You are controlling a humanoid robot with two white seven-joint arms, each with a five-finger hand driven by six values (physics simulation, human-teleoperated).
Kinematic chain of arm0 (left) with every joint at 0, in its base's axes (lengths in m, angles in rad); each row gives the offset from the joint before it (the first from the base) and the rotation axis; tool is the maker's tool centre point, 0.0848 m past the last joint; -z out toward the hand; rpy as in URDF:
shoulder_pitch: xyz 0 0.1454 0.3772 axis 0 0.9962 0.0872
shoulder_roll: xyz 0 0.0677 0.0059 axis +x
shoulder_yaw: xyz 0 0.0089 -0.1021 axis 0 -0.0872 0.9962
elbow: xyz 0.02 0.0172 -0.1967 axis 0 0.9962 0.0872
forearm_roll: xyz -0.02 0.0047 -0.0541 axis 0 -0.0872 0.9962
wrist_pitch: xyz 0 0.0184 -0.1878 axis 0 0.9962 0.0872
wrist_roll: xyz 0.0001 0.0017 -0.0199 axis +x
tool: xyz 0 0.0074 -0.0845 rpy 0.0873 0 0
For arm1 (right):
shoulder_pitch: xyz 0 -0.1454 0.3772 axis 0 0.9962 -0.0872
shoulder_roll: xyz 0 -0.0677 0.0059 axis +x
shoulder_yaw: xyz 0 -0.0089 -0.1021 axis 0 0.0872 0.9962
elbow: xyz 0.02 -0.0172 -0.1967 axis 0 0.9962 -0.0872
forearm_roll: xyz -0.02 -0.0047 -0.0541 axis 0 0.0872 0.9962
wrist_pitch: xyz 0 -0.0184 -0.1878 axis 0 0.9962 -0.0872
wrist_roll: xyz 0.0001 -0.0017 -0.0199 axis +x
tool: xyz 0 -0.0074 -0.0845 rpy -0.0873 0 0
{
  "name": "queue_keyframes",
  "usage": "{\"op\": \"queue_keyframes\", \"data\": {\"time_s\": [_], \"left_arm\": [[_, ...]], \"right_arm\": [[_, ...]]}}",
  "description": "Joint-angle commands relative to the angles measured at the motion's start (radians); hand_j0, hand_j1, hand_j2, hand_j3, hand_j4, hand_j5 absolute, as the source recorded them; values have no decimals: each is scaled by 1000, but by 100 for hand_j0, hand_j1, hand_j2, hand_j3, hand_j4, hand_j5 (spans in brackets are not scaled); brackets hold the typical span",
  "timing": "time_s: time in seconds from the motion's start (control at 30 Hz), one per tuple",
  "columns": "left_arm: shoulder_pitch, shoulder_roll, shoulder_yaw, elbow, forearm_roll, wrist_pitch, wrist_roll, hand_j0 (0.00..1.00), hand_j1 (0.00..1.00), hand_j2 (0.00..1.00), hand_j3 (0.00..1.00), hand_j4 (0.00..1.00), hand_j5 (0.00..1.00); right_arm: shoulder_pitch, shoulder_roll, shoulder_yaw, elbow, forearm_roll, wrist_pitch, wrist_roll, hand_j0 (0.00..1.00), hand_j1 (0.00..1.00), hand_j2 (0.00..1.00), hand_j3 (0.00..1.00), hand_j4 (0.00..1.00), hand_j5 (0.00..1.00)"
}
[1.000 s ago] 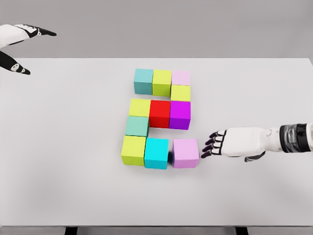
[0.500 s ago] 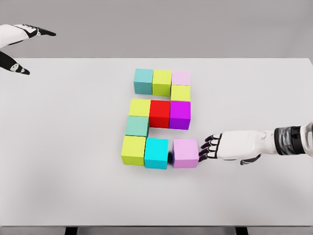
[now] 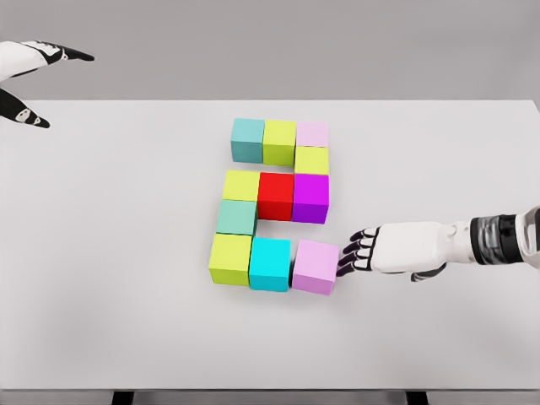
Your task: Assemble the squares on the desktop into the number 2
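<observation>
Soft, even, bright light fills the render, with no glare anywhere. The white table (image 3: 126, 253) reads pale grey and uniform, dimming slightly toward the near edge. Shadows are faint: a thin dark line beside the lilac cube (image 3: 317, 267) and soft shade under the right hand (image 3: 371, 253). Edges look slightly soft all over, as from compression. No visible distortion at the borders.

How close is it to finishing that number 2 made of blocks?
Nearly done. Ten cubes already read as a 2. The right hand has its fingertips against the last piece, the pink cube, which sits skewed beside the cyan cube. Squaring it up remains. The left hand is raised at the far left.
</observation>
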Motion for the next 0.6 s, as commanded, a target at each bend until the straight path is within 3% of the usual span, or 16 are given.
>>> {"op": "queue_keyframes", "data": {"time_s": [0.0, 0.57], "left_arm": [[0, 1, 2, 3, 7, 3, 0, 100, 100, 100, 100, 100, 100], [3, 0, 7, 3, 7, 3, 0, 100, 100, 100, 100, 100, 100]], "right_arm": [[0, -2, 0, 1, -5, 2, 0, 100, 100, 100, 100, 100, 100], [-18, 15, 0, 0, -6, 2, 0, 100, 100, 100, 100, 100, 100]]}}
